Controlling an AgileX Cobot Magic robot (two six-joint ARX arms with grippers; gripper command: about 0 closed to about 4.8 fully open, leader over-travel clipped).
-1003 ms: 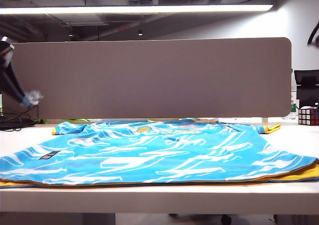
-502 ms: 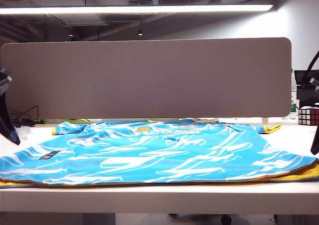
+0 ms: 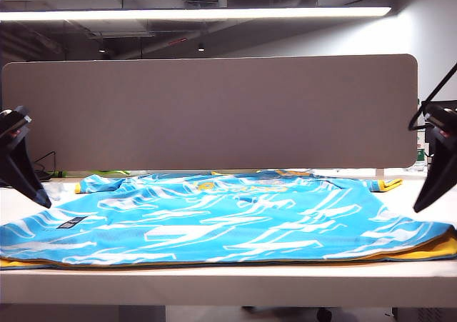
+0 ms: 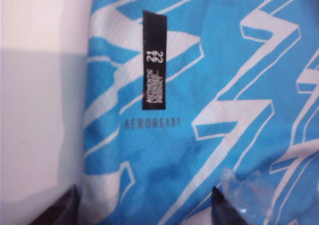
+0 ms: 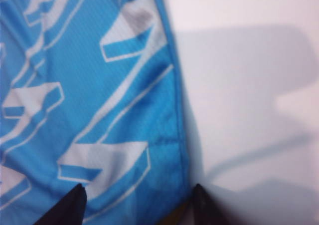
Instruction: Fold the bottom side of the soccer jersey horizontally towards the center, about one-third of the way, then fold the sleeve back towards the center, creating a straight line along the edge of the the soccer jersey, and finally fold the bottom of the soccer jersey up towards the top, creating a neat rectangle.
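The soccer jersey (image 3: 228,218) lies spread flat across the white table (image 3: 228,283), sky-blue with white jagged streaks and yellow trim at its ends. My left gripper (image 3: 41,199) hangs over the jersey's left end. It is open, its dark fingertips apart above the fabric near a black size label (image 4: 153,60), with nothing between them (image 4: 143,205). My right gripper (image 3: 419,206) hovers at the jersey's right end, also open (image 5: 139,200). One of its fingertips (image 5: 77,197) is over the cloth and the other stands at the hem beside bare table (image 5: 249,85).
A long grey partition panel (image 3: 214,111) stands behind the table. Dark cables (image 3: 39,168) lie at the back left. Bare white tabletop (image 4: 40,110) borders the jersey on both ends, and the table's front edge runs close below the hem.
Both arms have come down and inward from the sides of the exterior view. The right gripper has come into view, and each gripper now hangs low at one end of the jersey.
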